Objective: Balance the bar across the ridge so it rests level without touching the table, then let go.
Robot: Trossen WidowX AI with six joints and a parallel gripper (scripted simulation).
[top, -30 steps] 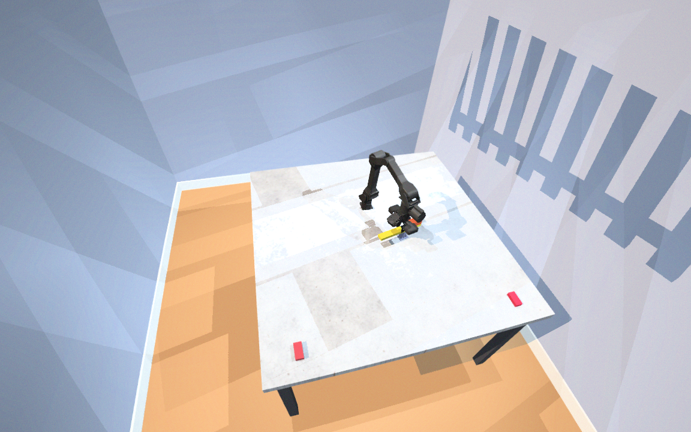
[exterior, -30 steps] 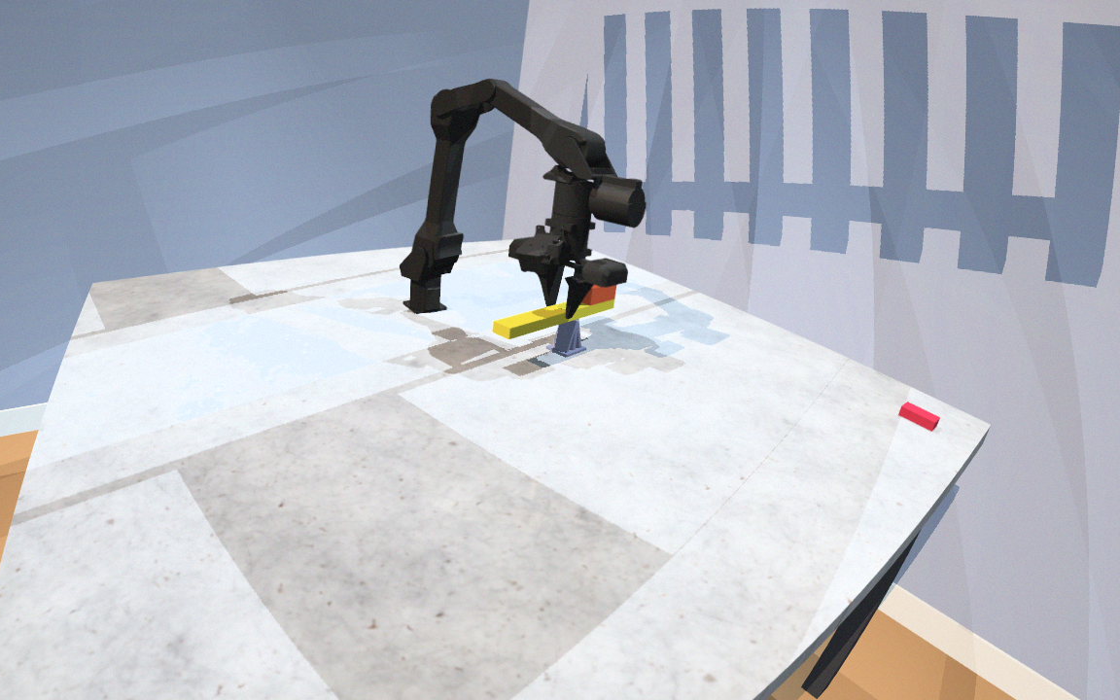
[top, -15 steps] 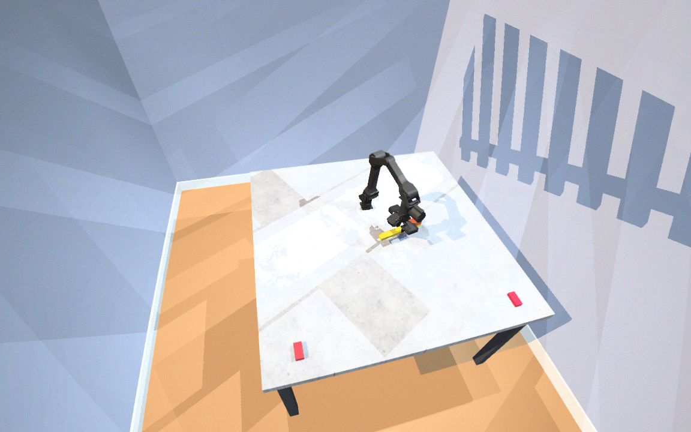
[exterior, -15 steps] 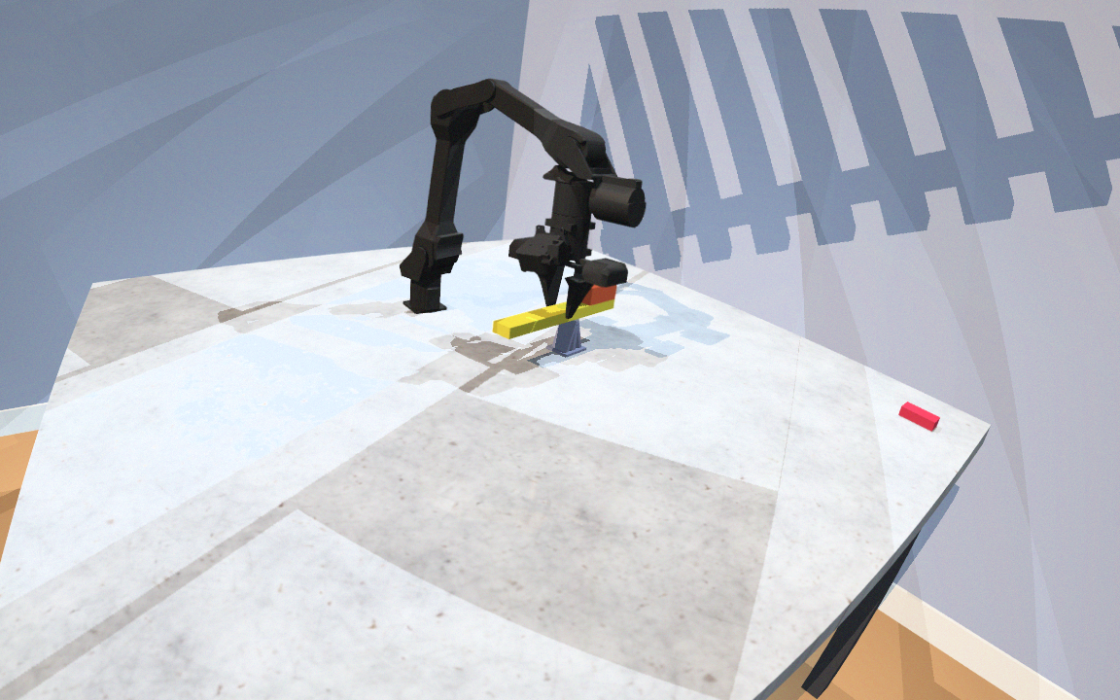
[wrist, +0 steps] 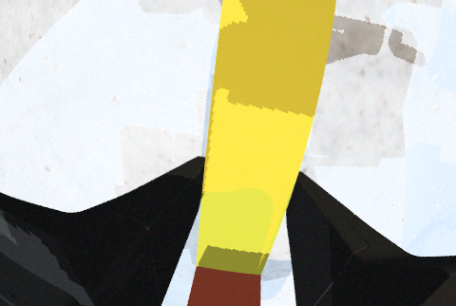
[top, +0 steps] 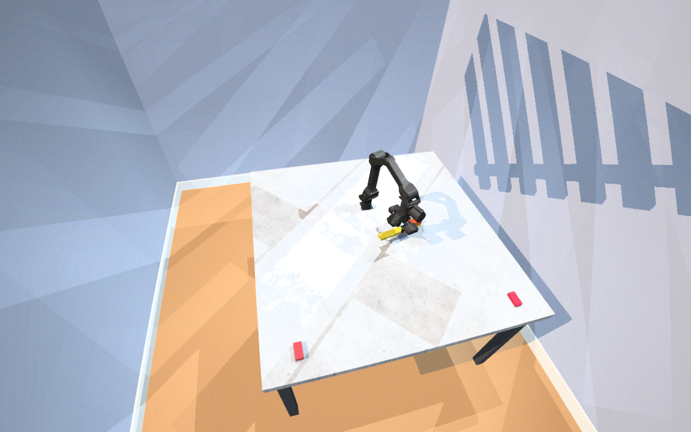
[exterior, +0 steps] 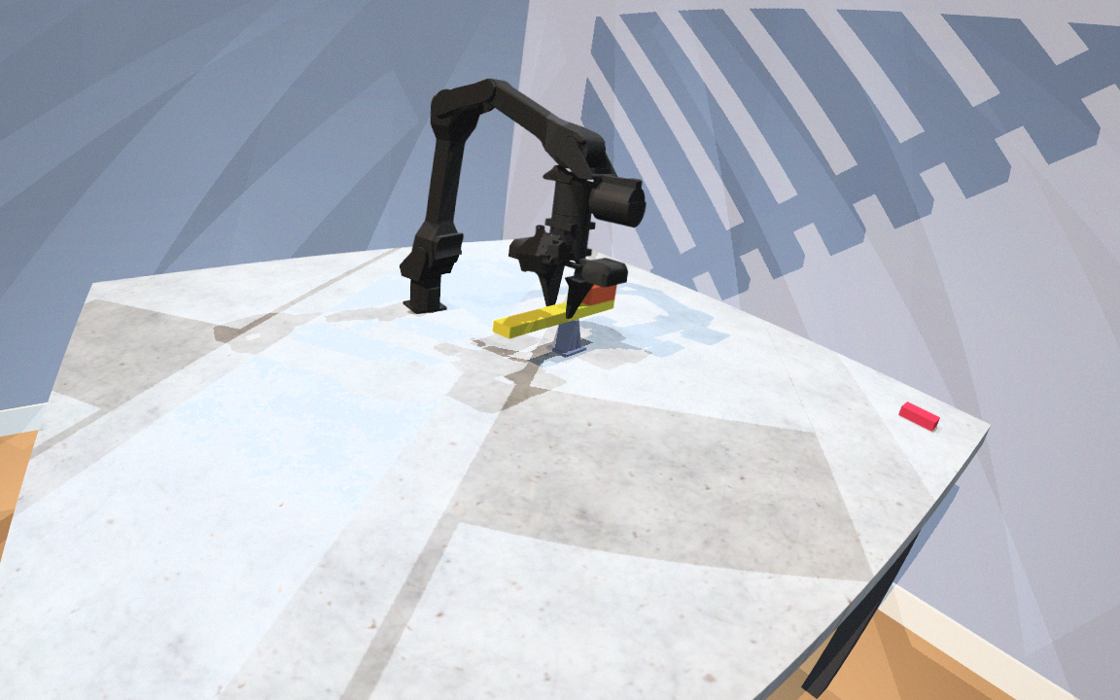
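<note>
A long yellow bar (top: 389,233) (exterior: 522,324) (wrist: 271,59) with an orange-red block (top: 416,221) (exterior: 601,296) (wrist: 224,289) on one end lies across the top of the blue-grey ridge (exterior: 568,337). Both ends of the bar are clear of the table, and it looks about level. Whether its underside touches the ridge's top is too small to tell. My gripper (exterior: 561,308) (wrist: 249,175) points down above the ridge, shut on the bar, one finger on each side, close to the block. In the top view the arm and bar mostly hide the ridge.
A red block (top: 298,350) lies near the table's front left corner. Another red block (top: 514,299) (exterior: 919,416) lies near the front right corner. The arm's base stands behind the ridge. Patchy shadows cross the table (top: 332,333) (exterior: 286,566).
</note>
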